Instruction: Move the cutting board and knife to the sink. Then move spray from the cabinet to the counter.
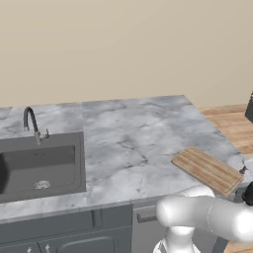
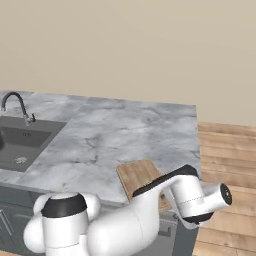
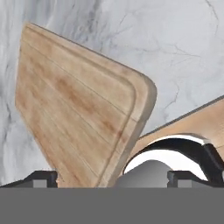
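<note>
I see flat light-brown wooden cutting board (image 3: 76,109) at front right corner of grey-white marble counter (image 1: 128,133), directly ahead of gripper (image 3: 111,178). Jaws spread wide, nothing held. Board's long axis slants away from hand; dark grey sink (image 1: 42,165) well apart, at counter's left end.

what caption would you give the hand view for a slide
Open gripper poised over one end of the wooden cutting board, which lies flat on the marble counter near its edge.

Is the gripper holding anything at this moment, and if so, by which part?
Nothing is held. The gripper is open just above the near edge of the cutting board, which lies flat on the counter.
</note>
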